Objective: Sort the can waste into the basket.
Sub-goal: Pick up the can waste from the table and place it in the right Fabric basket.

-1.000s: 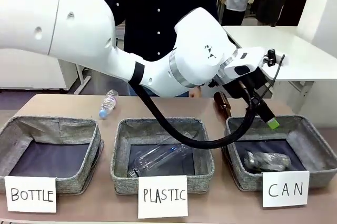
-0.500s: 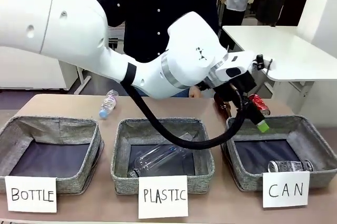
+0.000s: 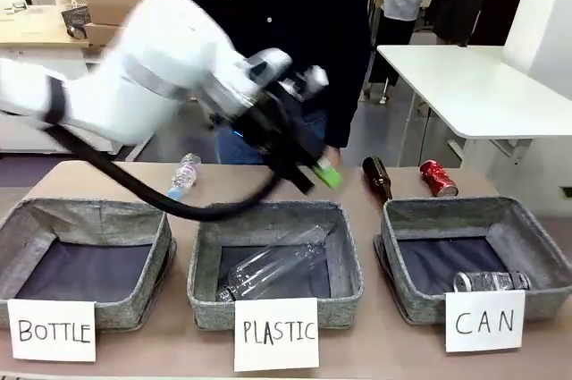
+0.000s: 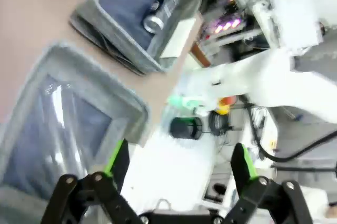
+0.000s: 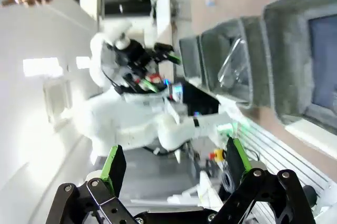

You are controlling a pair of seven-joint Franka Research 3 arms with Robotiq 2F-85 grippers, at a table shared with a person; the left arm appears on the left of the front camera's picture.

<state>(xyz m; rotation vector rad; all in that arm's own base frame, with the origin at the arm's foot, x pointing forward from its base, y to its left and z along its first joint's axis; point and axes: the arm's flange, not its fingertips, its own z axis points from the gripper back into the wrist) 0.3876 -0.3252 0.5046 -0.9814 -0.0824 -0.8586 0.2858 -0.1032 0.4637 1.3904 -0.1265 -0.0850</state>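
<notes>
The silver and black can (image 3: 490, 282) lies on its side in the grey basket (image 3: 540, 246) behind the white "CAN" card (image 3: 483, 319). On the table behind that basket lies the dented red can (image 3: 438, 177). My left gripper (image 3: 317, 181) is blurred by motion above the back rim of the PLASTIC bin, well left of both cans. The left wrist view has the left gripper (image 4: 179, 163) open and holding nothing, with the silver and black can (image 4: 160, 13) far off in its basket (image 4: 108, 31). My right gripper (image 5: 174, 163) stands open and holds nothing.
A brown glass bottle (image 3: 377, 176) lies beside the red can. The PLASTIC bin (image 3: 349, 282) holds a clear bottle (image 3: 273, 264); a small plastic bottle (image 3: 183, 174) lies behind the BOTTLE bin (image 3: 152, 255). A person (image 3: 286, 31) stands at the far side.
My left arm has swung left from above the CAN basket to above the PLASTIC bin. The silver and black can, blurred a second ago, has settled near the basket's front wall.
</notes>
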